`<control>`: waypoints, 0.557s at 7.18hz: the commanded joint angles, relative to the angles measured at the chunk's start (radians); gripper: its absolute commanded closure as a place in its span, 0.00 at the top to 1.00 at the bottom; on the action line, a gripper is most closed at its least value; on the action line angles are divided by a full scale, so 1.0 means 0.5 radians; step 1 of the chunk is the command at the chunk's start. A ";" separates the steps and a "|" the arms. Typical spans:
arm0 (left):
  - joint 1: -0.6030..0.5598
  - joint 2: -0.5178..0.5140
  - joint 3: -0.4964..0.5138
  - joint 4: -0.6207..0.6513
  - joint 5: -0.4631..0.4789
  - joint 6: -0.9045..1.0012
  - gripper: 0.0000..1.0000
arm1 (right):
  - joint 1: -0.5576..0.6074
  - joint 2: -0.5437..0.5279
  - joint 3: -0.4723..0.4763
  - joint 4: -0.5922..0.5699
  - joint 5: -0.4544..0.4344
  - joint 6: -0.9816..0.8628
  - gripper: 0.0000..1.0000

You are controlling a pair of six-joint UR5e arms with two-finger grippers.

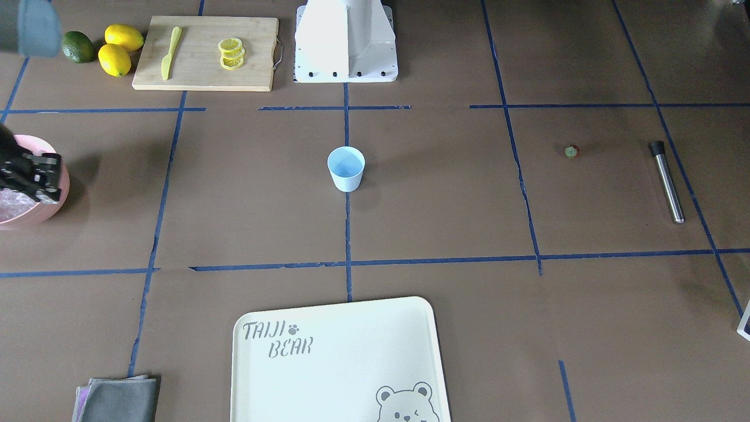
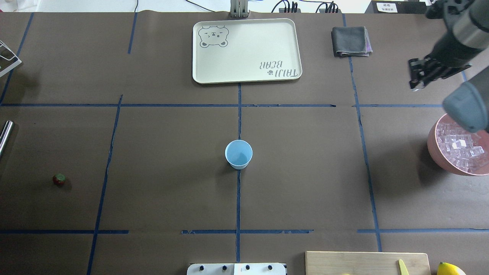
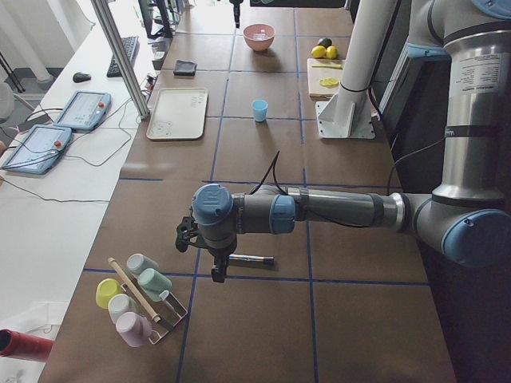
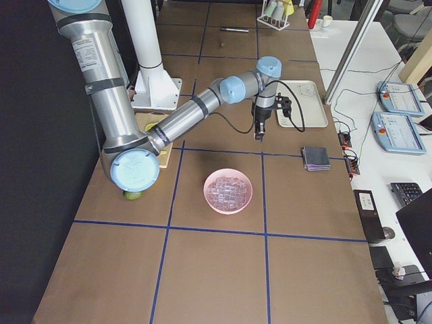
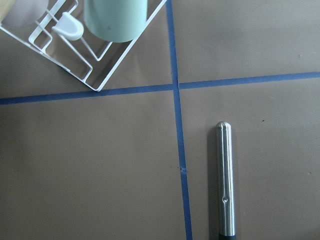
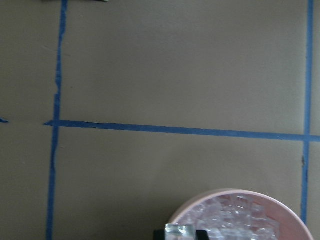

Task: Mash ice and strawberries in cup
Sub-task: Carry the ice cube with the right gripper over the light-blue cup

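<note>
Right gripper (image 6: 180, 235) looks pinched on one clear glassy ice cube (image 6: 179, 230), raised near the large pink bowl (image 2: 433, 151). It's a thin tip grip on a slick cube, so you may drop it on the long carry. The small pale blue plastic cup (image 2: 238, 154) stands empty at table centre and is light enough to tip if bumped. The tiny red strawberry (image 2: 59, 179) lies far off on the left side. Left gripper (image 3: 216, 271) hangs by the steel muddler rod (image 5: 224, 180); it is fully open.

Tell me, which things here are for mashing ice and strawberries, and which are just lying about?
For the job: cup, ice in pink bowl, strawberry, metal rod (probably the masher).
Lying about: tray, cloth, cutting board, knife, lemons, lime, lemon slices, spare cups.
</note>
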 commanded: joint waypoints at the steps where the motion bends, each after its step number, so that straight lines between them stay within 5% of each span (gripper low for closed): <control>1: 0.000 0.000 -0.017 -0.018 -0.001 -0.001 1.00 | -0.485 0.390 -0.002 -0.048 -0.159 0.758 0.00; 4: 0.000 -0.003 -0.045 -0.018 0.002 -0.004 1.00 | -0.958 0.799 -0.170 -0.030 -0.462 1.303 0.00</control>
